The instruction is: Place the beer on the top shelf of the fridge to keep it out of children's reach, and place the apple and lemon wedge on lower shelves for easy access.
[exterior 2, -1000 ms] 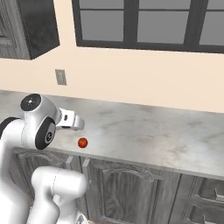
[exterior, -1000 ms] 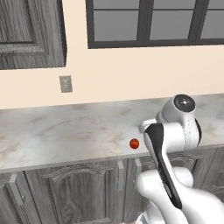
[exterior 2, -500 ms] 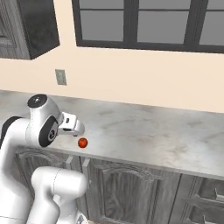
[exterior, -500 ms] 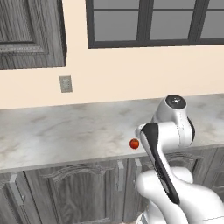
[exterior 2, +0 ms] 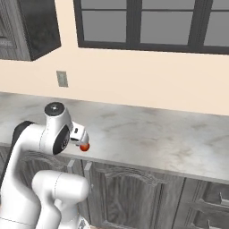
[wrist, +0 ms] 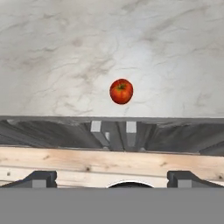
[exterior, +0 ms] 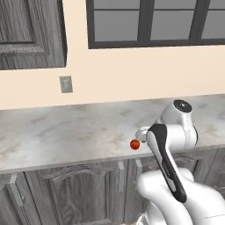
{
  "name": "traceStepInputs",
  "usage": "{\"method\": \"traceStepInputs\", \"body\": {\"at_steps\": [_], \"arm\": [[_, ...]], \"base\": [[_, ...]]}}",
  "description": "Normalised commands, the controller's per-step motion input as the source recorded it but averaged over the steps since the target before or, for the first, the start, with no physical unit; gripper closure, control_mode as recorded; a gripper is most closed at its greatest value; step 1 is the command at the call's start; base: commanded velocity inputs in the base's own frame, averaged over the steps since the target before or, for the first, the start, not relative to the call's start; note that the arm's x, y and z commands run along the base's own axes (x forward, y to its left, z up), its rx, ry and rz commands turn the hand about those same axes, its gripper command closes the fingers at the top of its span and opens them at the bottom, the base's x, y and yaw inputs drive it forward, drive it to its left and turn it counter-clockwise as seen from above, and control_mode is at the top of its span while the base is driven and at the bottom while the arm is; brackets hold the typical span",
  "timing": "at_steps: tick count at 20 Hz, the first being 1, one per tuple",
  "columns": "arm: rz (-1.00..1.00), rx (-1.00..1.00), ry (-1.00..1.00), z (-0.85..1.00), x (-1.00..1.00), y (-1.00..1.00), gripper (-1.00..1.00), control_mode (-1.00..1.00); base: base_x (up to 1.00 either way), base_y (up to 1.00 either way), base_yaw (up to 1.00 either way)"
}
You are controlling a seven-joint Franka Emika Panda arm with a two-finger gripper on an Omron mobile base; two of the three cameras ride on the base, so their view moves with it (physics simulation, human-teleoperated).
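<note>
Near the front edge of the marble counter [wrist: 52,52] we see the red apple [wrist: 121,91] resting, our gripper [wrist: 112,177] above it with jaws spread wide, holding nothing.

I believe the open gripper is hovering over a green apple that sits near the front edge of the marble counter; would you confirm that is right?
Not quite: the apple is red, not green, as the hand view shows plainly. The rest stands: it sits near the front edge of the marble counter, and the gripper above it is open, its fingertips wide apart with nothing between them.
</note>
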Motion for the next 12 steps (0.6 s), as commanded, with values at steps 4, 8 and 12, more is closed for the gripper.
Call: {"method": "traceStepInputs", "body": {"at_steps": [4, 8, 12], "arm": [[0.0, 0.07, 0.0, -0.04, 0.08, 0.0, -1.0, -1.0], [0.0, 0.0, 0.0, -0.01, 0.16, 0.01, -1.0, -1.0], [0.0, -0.02, 0.02, -0.09, 0.23, 0.0, -1.0, -1.0]], "base": [[0.0, 0.0, 0.0], [0.0, 0.0, 0.0], [0.0, 0.0, 0.0]]}}
